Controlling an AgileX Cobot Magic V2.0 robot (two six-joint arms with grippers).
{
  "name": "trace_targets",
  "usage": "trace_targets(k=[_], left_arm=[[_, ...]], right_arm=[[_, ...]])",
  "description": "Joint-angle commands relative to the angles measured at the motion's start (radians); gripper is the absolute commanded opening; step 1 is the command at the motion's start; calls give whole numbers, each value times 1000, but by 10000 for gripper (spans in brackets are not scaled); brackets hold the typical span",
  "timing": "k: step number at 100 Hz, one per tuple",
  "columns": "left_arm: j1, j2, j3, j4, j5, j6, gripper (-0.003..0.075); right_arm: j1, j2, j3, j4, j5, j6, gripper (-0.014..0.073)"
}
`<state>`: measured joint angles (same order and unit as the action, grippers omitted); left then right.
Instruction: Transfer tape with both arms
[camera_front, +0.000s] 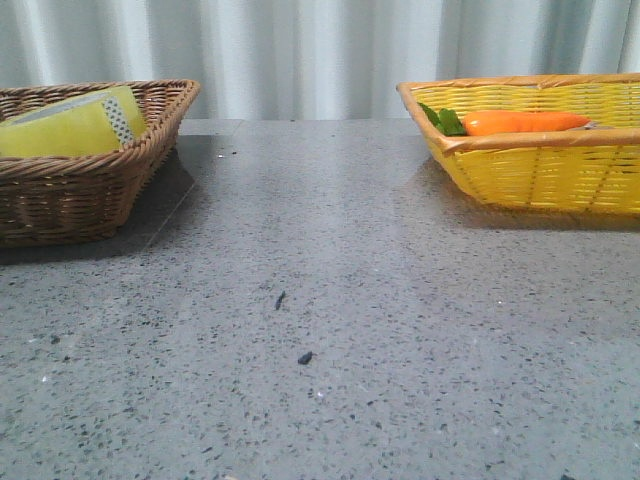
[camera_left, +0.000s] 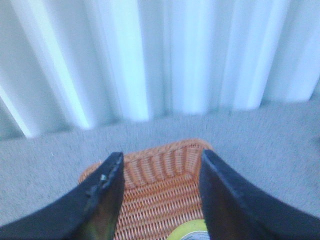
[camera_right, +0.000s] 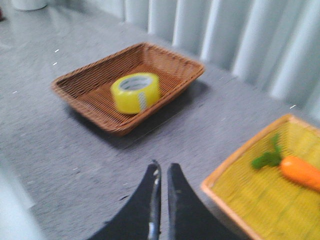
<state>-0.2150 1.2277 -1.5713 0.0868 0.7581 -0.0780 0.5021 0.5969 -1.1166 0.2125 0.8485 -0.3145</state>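
Observation:
The yellow tape roll (camera_front: 70, 125) lies in the brown wicker basket (camera_front: 90, 190) at the table's far left. In the right wrist view the tape (camera_right: 135, 92) sits in that basket (camera_right: 90, 107), its white-green strip facing me. My left gripper (camera_left: 160, 160) is open above the brown basket (camera_left: 160, 185), with the tape's edge (camera_left: 192, 230) just showing between the fingers. My right gripper (camera_right: 162, 167) is shut and empty over the grey table, between the two baskets. Neither arm shows in the front view.
A yellow basket (camera_front: 540, 170) at the far right holds an orange carrot (camera_front: 525, 122) with green leaves; it also shows in the right wrist view (camera_right: 260, 195). White curtains hang behind the table. Grey speckled tabletop (camera_front: 320, 330) lies between the baskets.

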Motion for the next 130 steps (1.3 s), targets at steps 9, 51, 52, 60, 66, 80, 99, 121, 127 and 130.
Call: trace_targets(k=[9, 51, 52, 60, 66, 80, 99, 121, 127, 130], left_arm=[[1, -326, 272, 4, -159, -6, 279], [1, -946, 878, -64, -276, -6, 66], [1, -948, 878, -67, -265, -6, 47], [1, -953, 884, -67, -240, -6, -19], [1, -953, 884, -69, -240, -6, -20], [1, -953, 884, -69, -241, -6, -20], [1, -953, 884, -73, -244, -6, -20], [1, -953, 884, -73, -244, -6, -20], [1, -953, 903, -73, -265, -6, -20], [1, -955, 922, -73, -280, -6, -20]], right_arm=[[-4, -111, 77, -165, -196, -5, -46], [-4, -245, 290, -212, -343, -5, -46], [-4, -243, 290, -212, -345, -5, -46], [-4, -241, 290, -218, -365, -5, -46], [-4, -241, 290, -218, -366, -5, -46], [-4, -241, 290, -218, -360, -5, -46], [-4, -241, 290, -218, -360, -5, -46], [-4, -241, 290, -218, -360, -5, -46], [-4, -241, 290, -218, -360, -5, -46], [-4, -241, 290, -218, -360, -5, -46]])
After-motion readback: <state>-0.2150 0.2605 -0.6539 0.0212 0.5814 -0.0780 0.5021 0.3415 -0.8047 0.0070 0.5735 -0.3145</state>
